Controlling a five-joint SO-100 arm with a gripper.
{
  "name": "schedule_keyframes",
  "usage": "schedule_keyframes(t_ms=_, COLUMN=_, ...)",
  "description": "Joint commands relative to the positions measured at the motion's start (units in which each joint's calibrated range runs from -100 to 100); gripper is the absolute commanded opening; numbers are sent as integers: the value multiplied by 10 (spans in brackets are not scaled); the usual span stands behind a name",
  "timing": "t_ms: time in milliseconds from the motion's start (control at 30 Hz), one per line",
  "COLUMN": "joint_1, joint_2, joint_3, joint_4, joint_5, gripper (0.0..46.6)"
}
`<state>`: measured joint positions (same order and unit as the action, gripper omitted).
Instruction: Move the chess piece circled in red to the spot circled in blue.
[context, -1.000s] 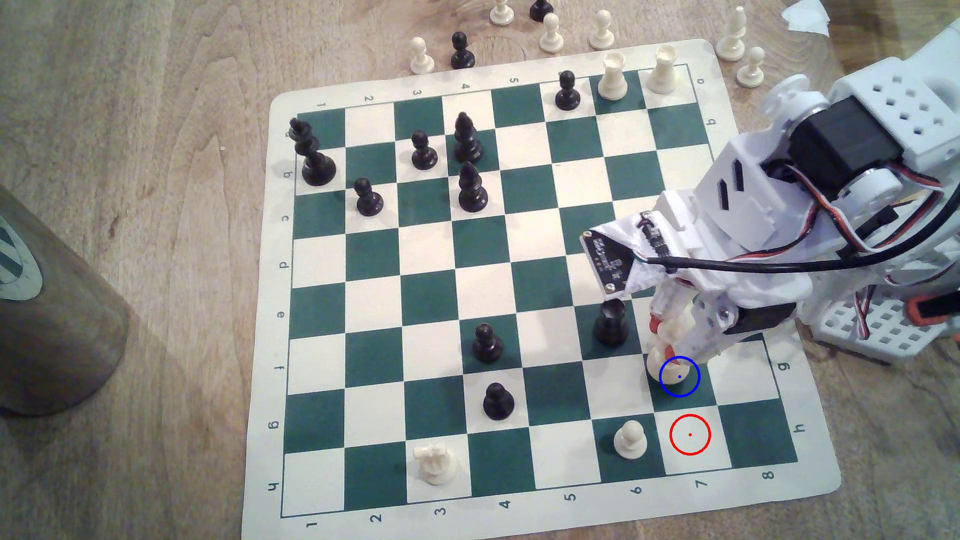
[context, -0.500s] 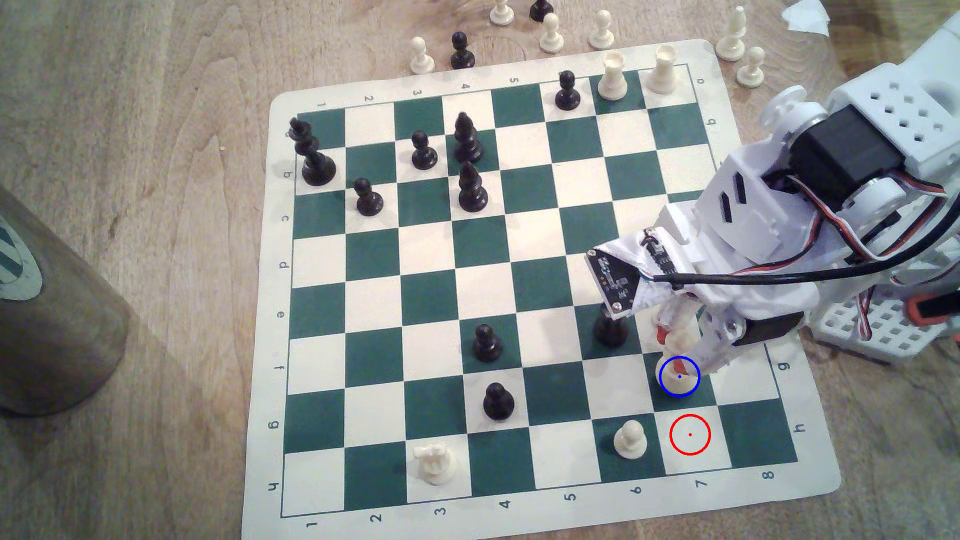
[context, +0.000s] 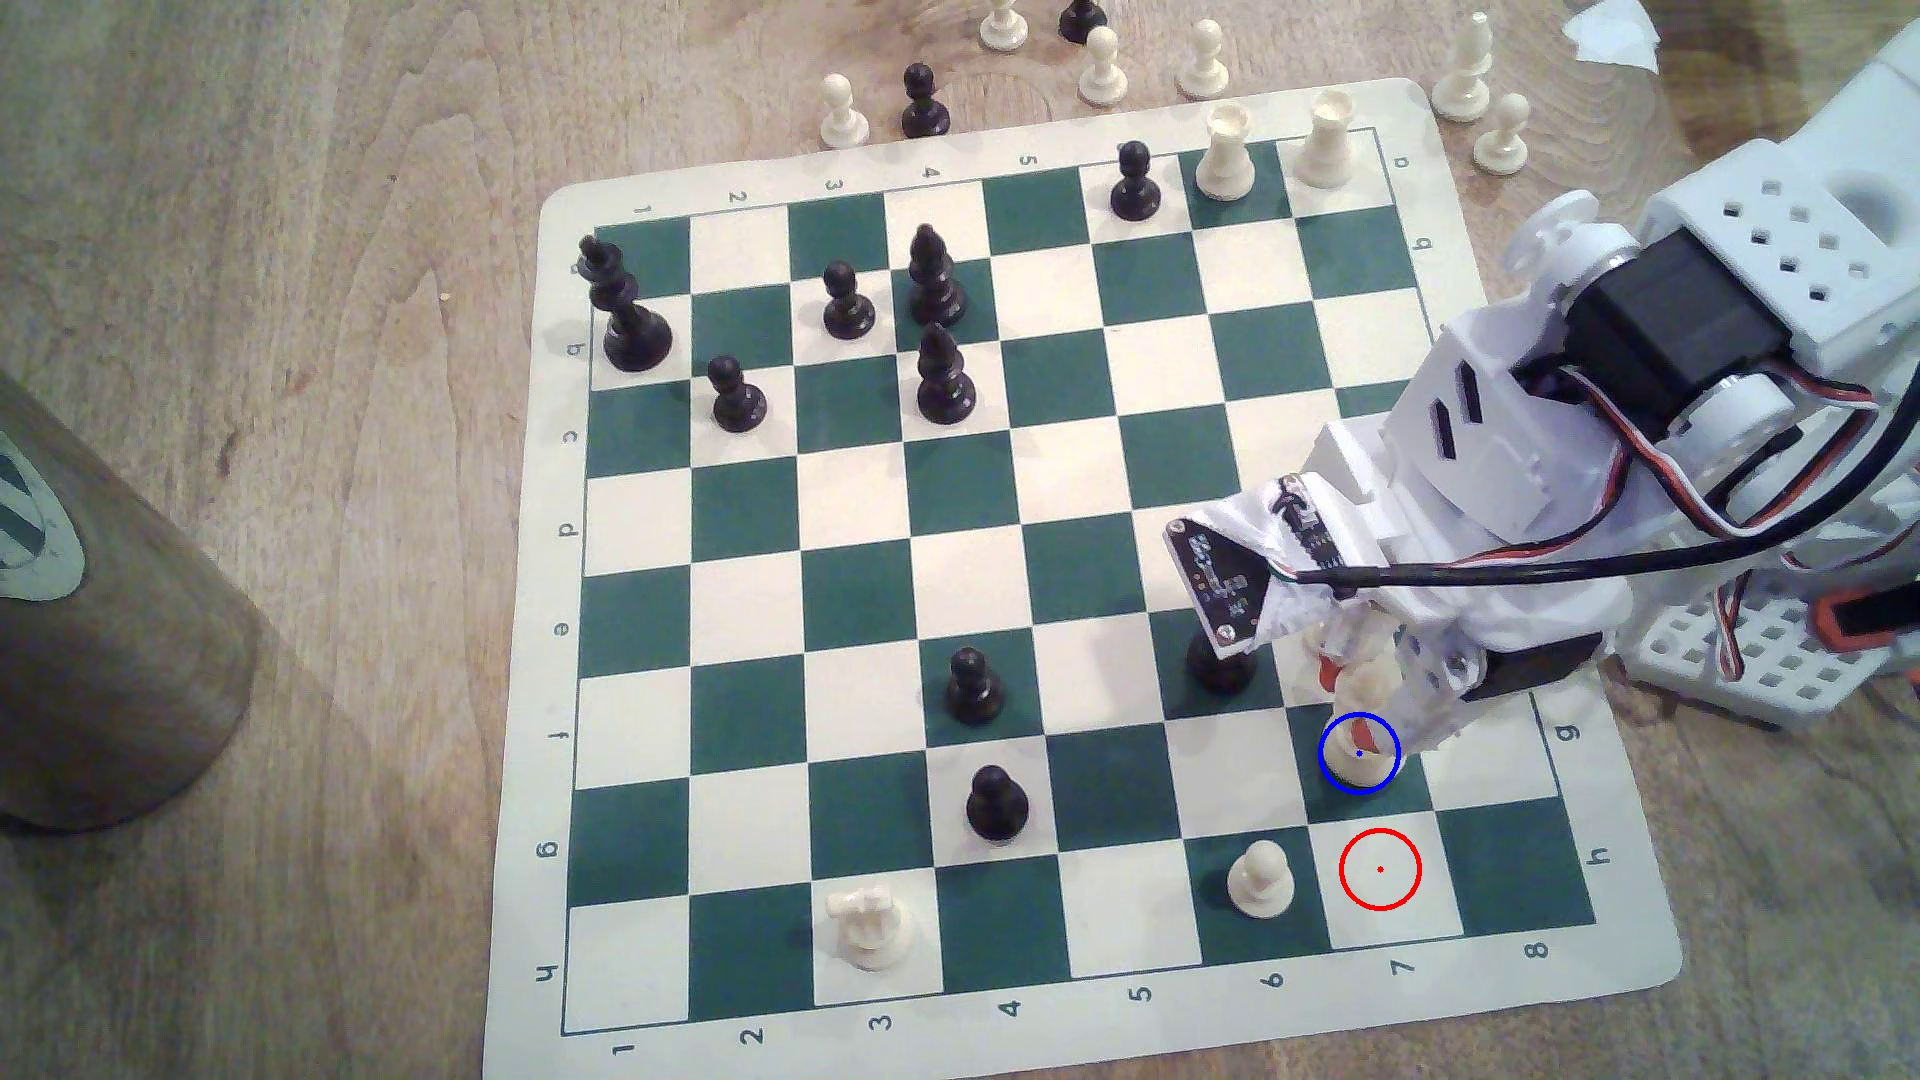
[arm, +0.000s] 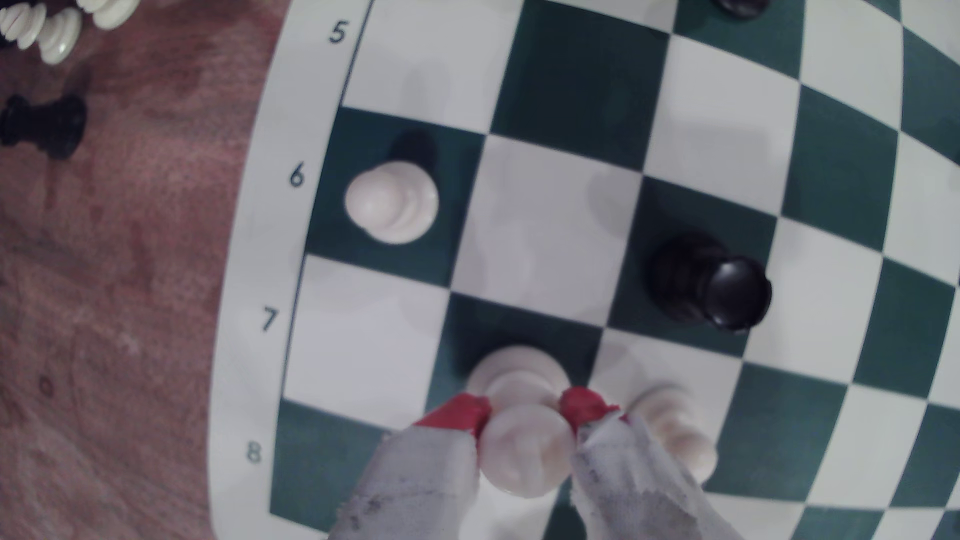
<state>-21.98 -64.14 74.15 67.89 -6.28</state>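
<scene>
Cream-white plastic marks the chess piece (context: 1359, 727), which is seen standing upright on the spot (context: 1387, 794), the dark green square ringed in blue near the right edge of the chessboard (context: 1049, 1049) in the exterior view. Left of it in that view a white pawn (context: 1260, 880) stands on the nearest row, and a black piece (context: 1218, 670) stands one square farther and to the left. The red-ringed white square (context: 1380, 869) just nearer than the spot lies bare.

The end effector (arm: 524, 415) is held directly above the piece, its red-tipped fingers (arm: 457, 413) set closely on either side of the narrow waist below the lumpy head. The jaws are nearly together around it; whether pressure is applied cannot be told. The long axis of the piece runs vertically, in line with the downward-pointing end effector, and its base appears to rest on the green square.

Judged from this, the placing seems all but done: what is called for next is a parting of the jaws and a straight upward withdrawal, so that the head is not caught and tipped toward a second white piece (arm: 675, 431) just beside the right-hand finger in the wrist view.
</scene>
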Motion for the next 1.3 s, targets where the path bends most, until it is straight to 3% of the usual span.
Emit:
schedule_keyframes(t_ms=0, joint_1=-4, joint_2=1, joint_3=-6, joint_4=-6, joint_5=0, gripper=174)
schedule_keyframes(t_ms=1067, joint_1=-14, joint_2=-193, joint_3=-172, joint_4=306, joint_5=13, gripper=211)
schedule_keyframes(t_ms=1267, joint_1=29, joint_2=-237, joint_3=-169, joint_4=321, joint_5=28, gripper=188)
